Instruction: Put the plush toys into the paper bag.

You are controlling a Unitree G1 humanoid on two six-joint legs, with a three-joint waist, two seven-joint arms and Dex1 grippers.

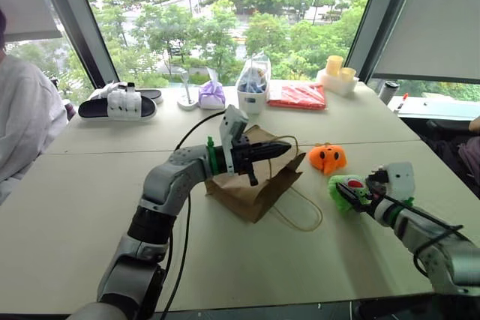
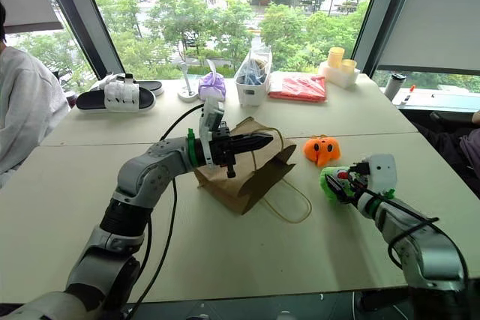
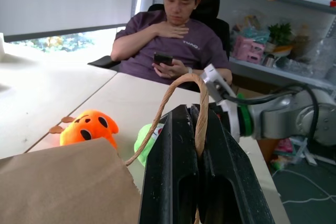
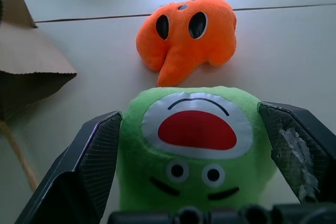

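On the beige table (image 1: 225, 260) by big windows (image 1: 225, 20), left jaws clamped on paper bag (image 1: 251, 185) handle (image 3: 184, 98), right jaws apart around green plush toy (image 4: 197, 150).

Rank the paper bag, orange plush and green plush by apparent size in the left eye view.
1. paper bag, clearly largest.
2. orange plush and green plush: look alike; the right gripper partly covers the green one, so no ranking.

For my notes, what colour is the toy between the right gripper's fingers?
Light green plush toy, red-and-white patch; clearest in right wrist view.
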